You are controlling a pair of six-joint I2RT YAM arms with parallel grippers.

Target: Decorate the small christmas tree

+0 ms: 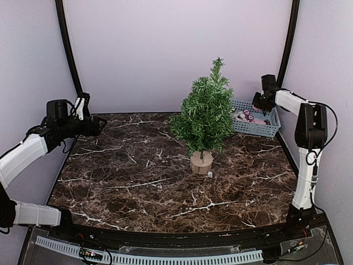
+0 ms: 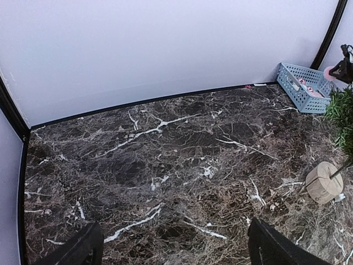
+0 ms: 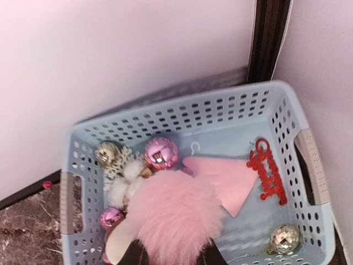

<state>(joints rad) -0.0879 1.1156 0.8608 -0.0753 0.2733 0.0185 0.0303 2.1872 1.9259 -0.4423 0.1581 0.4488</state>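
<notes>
The small christmas tree [image 1: 207,113] stands upright mid-table on its round wooden base [image 1: 201,163], with no ornaments showing on it. Its base also shows in the left wrist view [image 2: 324,182]. My right gripper [image 1: 259,102] is over the blue basket [image 1: 259,130] at the back right. It is shut on a pink fluffy pompom [image 3: 174,215], held just above the basket's contents, with the fingers [image 3: 132,256] at the frame's bottom. My left gripper [image 1: 96,126] hovers at the table's left edge, far from the tree. Its fingers [image 2: 77,251] are wide apart and hold nothing.
The basket [image 3: 220,118] holds pink baubles [image 3: 160,153], silver mirror balls [image 3: 285,238], a white snowflake [image 3: 124,165], a pink felt triangle [image 3: 226,179] and a red glitter word [image 3: 266,171]. Walls close the table at back and sides.
</notes>
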